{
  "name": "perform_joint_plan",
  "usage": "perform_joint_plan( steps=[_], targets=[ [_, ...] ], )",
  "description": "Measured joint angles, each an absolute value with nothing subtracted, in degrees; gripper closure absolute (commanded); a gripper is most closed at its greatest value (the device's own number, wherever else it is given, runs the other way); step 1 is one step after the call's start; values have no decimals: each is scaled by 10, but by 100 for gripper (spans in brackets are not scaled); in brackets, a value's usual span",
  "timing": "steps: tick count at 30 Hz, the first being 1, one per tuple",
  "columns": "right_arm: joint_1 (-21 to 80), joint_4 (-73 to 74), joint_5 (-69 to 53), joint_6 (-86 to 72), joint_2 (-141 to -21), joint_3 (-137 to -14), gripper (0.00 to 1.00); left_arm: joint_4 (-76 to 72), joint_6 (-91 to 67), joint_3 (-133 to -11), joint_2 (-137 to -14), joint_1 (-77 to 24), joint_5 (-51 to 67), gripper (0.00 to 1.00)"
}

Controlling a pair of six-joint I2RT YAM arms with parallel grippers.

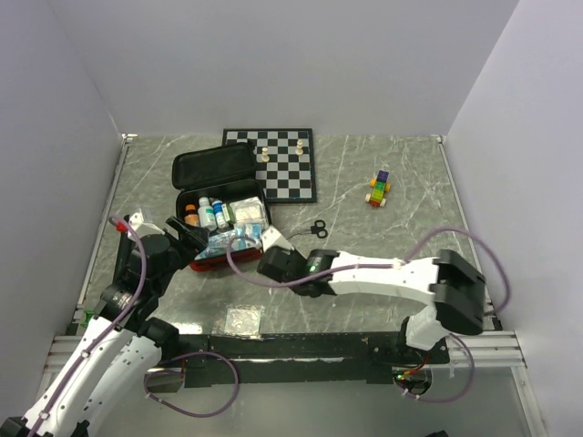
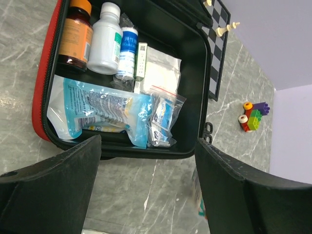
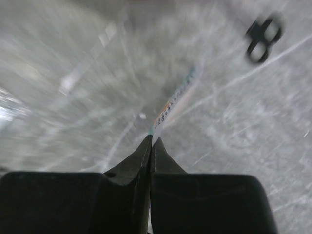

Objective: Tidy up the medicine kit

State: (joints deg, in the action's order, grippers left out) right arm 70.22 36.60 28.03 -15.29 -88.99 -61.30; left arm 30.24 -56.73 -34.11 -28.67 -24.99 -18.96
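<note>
Pinching a thin packet (image 3: 170, 107) with your right end effector (image 3: 151, 139).
Your left end effector (image 2: 147, 144) hangs spread near the open medicine kit (image 2: 40, 102).

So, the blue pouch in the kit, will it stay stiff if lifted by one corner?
Probably not: the blue pouch looks like thin, wrinkled film, so it would likely sag. It lies fairly flat, so it is probably light. Its glossy surface may slip, and it lies against a small clear bag, which might drag along.
</note>
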Motion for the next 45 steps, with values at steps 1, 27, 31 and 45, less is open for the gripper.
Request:
perform_joint_plan(
  steps=[1,27,31,45],
  targets=[
    [701,371,281,-150,-877,-631,100,303,-567,-342,-285,-250,-192,18],
    [560,284,78,-114,-1008,-961,100,355,-569,-367,-224,-250,-239,13],
    [557,285,77,-71,-1039,-961,100,355,-569,-367,-223,-250,-239,13],
    [556,289,90,70,-1065,-960,100,354,-566,-367,-232,-250,-239,13]
  ],
)
